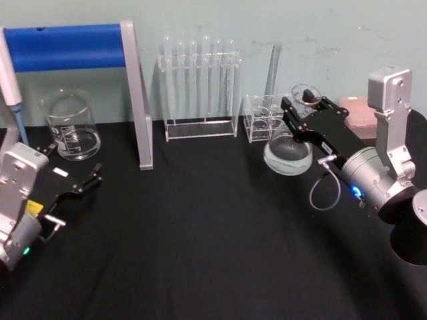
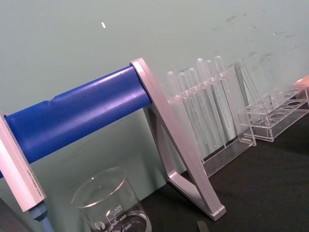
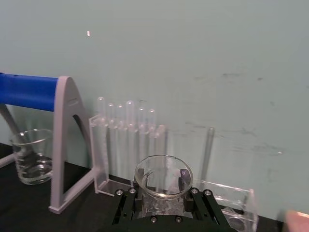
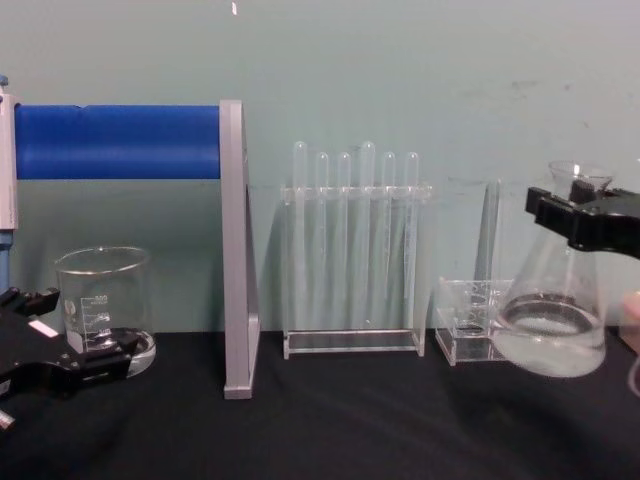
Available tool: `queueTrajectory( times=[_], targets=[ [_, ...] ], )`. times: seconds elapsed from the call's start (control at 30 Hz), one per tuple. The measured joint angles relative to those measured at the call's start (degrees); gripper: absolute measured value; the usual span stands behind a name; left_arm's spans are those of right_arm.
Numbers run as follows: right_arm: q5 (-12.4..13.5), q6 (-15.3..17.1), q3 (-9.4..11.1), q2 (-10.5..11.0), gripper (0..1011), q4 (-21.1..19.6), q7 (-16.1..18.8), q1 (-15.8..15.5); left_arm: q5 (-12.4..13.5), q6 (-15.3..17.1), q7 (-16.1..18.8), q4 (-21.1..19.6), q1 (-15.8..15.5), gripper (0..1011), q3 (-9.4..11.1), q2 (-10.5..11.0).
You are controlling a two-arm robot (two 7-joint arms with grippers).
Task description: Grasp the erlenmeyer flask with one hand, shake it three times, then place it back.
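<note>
The erlenmeyer flask [image 4: 552, 320] hangs at the right, well clear of the worktop [image 1: 200, 233]. The right gripper [image 4: 578, 216] has its fingers closed around the narrow neck under the flared rim, so the wide base can swing freely during shaking. The left gripper [image 1: 72, 164] rests by the beaker [image 1: 70, 127], fingers spread and empty.

I read the counter [image 1: 200, 253] as plain black and the wall [image 1: 320, 27] as pale green. At 10 o'clock: blue bar [image 1: 67, 47], silver-grey frame [image 1: 137, 100], clear beaker [image 1: 70, 127] with white printed graduations. At 2 o'clock: clear erlenmeyer flask [image 1: 288, 155], black right tool [image 1: 305, 103]. At 8 o'clock: black left tool [image 1: 75, 160], white label [image 1: 60, 172].
</note>
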Motion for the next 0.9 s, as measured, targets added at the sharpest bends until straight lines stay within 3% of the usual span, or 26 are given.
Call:
queueTrajectory(
  times=[0.23, 0.47, 0.9],
  targets=[
    [-2.4, 0.1, 0.9, -0.6, 449, 0.3, -1.0, 0.0, 0.0, 0.0, 0.0, 0.0, 0.0, 1001, 0.0, 0.0],
    [-3.5, 0.4, 0.2, -1.3, 449, 0.0, 0.0, -0.3, 0.0, 0.0, 0.0, 0.0, 0.0, 1001, 0.0, 0.0],
    [-4.0, 0.8, -5.9, -1.4, 449, -2.5, 6.9, -1.3, 0.0, 0.0, 0.0, 0.0, 0.0, 1001, 0.0, 0.0]
  ],
)
